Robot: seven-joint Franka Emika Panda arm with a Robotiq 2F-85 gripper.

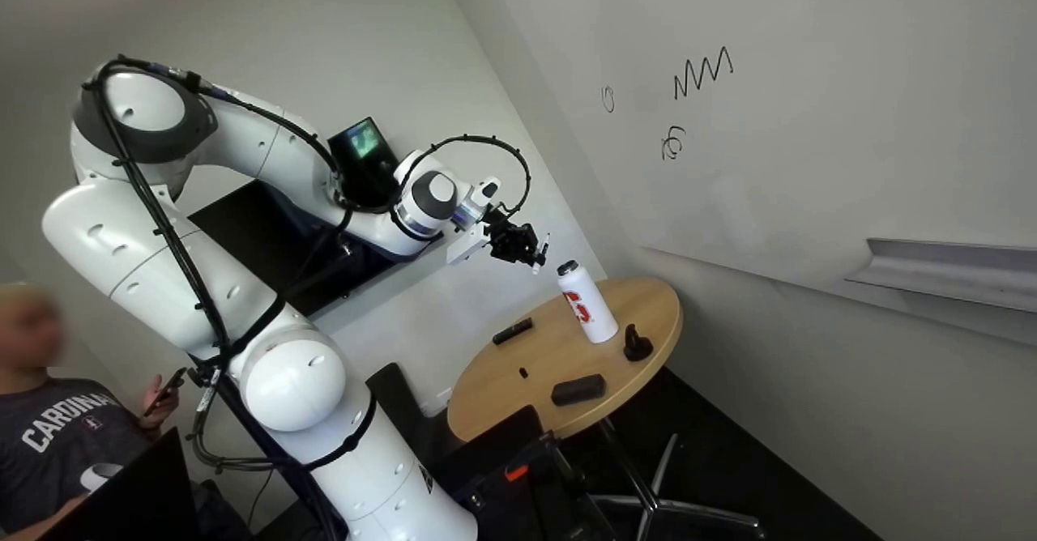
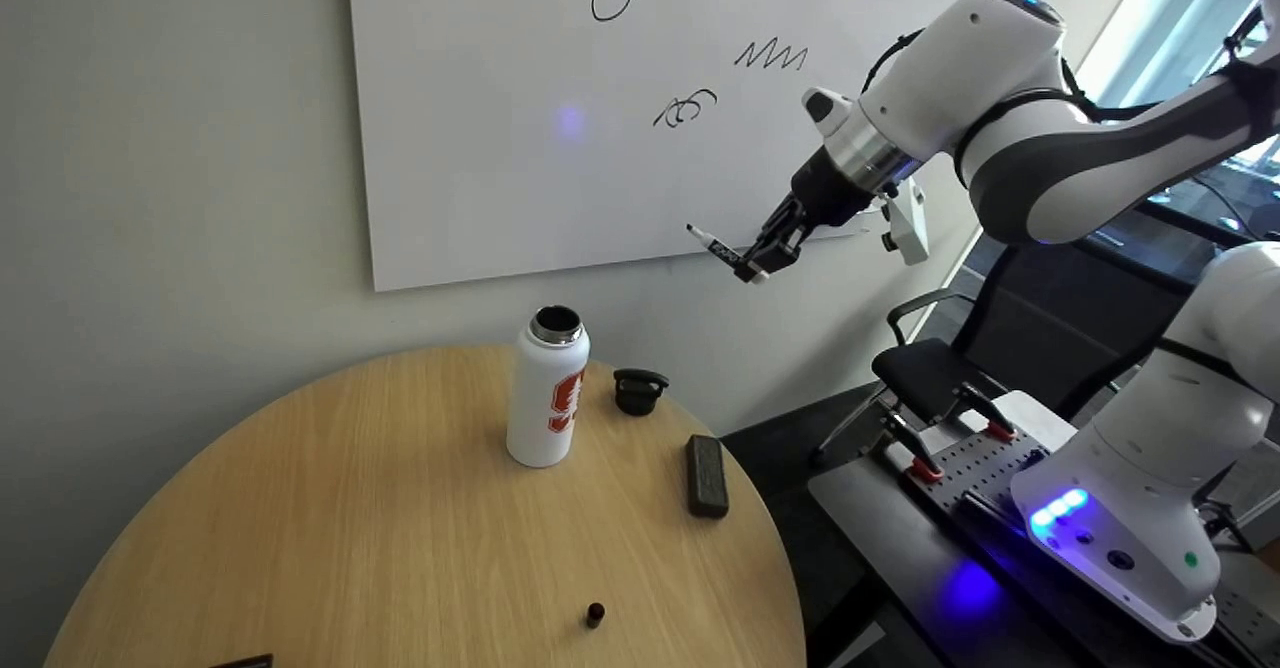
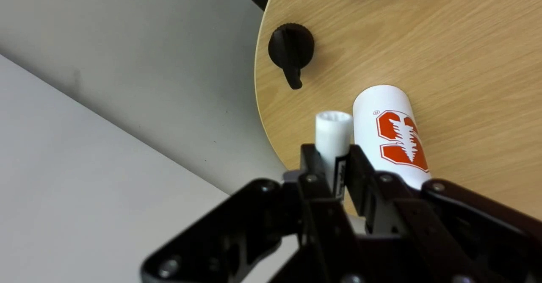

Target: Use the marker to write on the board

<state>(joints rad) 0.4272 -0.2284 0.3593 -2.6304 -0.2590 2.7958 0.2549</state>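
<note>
The end effector [image 3: 333, 162] is clamped on the marker [image 2: 716, 246] near its white back end, holding it in the air clear of the bottle [image 2: 545, 393], its dark tip apart from the board [image 2: 480, 158]. Writing well likely calls for a slow approach, tip first — the marker could pivot in that narrow grip — then light, even pressure once it meets the surface. A bare patch beside the zigzag [image 2: 771, 55] should keep new strokes easy to read.

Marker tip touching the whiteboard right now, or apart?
Apart. An exterior view shows the gap: a strip of wall shows between the tip of the marker and the edge of the whiteboard.
</note>
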